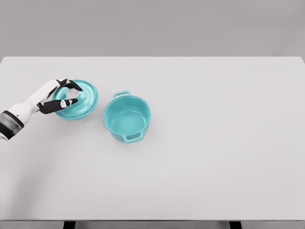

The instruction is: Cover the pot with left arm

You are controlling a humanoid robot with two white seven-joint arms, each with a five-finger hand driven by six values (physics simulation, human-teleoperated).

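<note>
A teal pot (127,118) stands uncovered on the white table (214,143), left of the middle, with a handle at its far rim and one at its near rim. Just to its left is the matching teal lid (85,102), tilted slightly and apart from the pot. My left hand (68,93) comes in from the left edge and has its dark fingers curled around the lid's knob on top. The knob itself is mostly visible between the fingers. I cannot tell whether the lid rests on the table or is lifted a little.
The table's far edge runs across the top of the view and its near edge along the bottom. The right arm is out of view.
</note>
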